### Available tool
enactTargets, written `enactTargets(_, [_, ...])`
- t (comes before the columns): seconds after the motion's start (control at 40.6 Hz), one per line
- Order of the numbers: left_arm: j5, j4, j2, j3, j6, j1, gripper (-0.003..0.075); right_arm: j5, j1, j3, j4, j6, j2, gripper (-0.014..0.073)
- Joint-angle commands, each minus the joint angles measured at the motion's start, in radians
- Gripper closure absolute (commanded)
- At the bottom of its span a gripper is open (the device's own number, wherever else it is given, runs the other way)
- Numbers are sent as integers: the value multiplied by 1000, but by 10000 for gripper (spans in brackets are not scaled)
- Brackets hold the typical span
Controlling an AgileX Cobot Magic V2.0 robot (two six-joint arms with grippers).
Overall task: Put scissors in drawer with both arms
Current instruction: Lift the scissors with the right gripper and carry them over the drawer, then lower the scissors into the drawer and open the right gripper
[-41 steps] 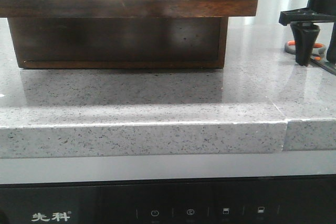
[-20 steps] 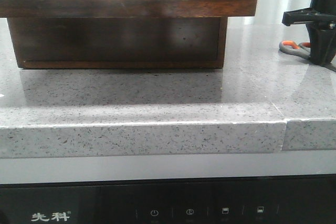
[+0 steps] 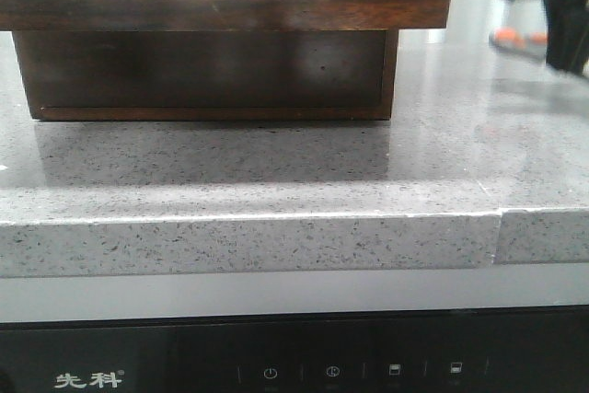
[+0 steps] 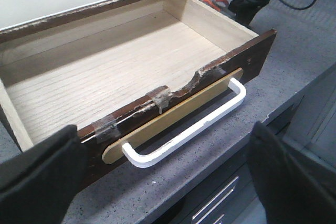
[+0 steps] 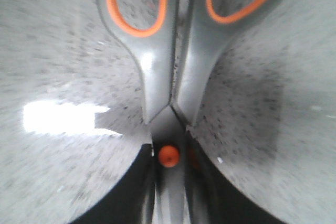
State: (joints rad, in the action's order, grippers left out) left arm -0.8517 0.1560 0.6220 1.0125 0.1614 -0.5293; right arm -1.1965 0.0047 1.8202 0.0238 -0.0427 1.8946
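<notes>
Across the grey stone counter (image 3: pixel 276 163), largest thing first:

Chest: dark wooden chest (image 3: pixel 202 71) fills the far left of my front view, well apart from the right arm.

Drawer: the drawer (image 4: pixel 105 72) is pulled open and holds nothing I can see; its white handle (image 4: pixel 189 129) faces my left gripper (image 4: pixel 163 171).

Left gripper: fingers spread wide, nothing between them, hovering just in front of the handle.

Right gripper: the right gripper (image 5: pixel 169 182) is closed on the scissors (image 5: pixel 168 66) at the orange pivot; blurred at the far right of my front view.

Scissors, position: they look lifted clear of the counter, to the right of the drawer, though the blur leaves me unsure.

Scissors, axis: long axis runs in line with the fingers, handle loops pointing away from the wrist; blades are hidden between the fingers.

Key relation: the drawer's open cavity lies left of the held scissors, so my right arm is the one to carry them.
</notes>
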Motion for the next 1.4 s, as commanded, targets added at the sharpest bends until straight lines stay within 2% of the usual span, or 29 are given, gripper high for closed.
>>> enactTargets(0.0, [81,19,10,35,1,-5,125,34,-2,28,5,-19,-140,589])
enactTargets(0.271, [81,19,10,35,1,-5,125,40,0,28,11,-48,-335,589])
enactTargets(0.493, [81,19,10,35,1,-5,125,41,0,28,112,-202,-480,589])
enactTargets(0.616, [81,19,10,35,1,-5,125,35,0,28,255,-349,-537,589])
enactTargets(0.739, [81,19,10,35,1,-5,125,17,0,28,463,-522,-561,589])
enactTargets(0.788, [81,19,10,35,1,-5,125,10,13,28,557,-580,-563,589])
enactTargets(0.887, [81,19,10,35,1,-5,125,14,69,28,653,-667,-557,589])
enactTargets(1.108, [81,19,10,35,1,-5,125,109,296,28,627,-749,-511,589])
enactTargets(1.379, [81,19,10,35,1,-5,125,210,536,28,404,-749,-375,589])
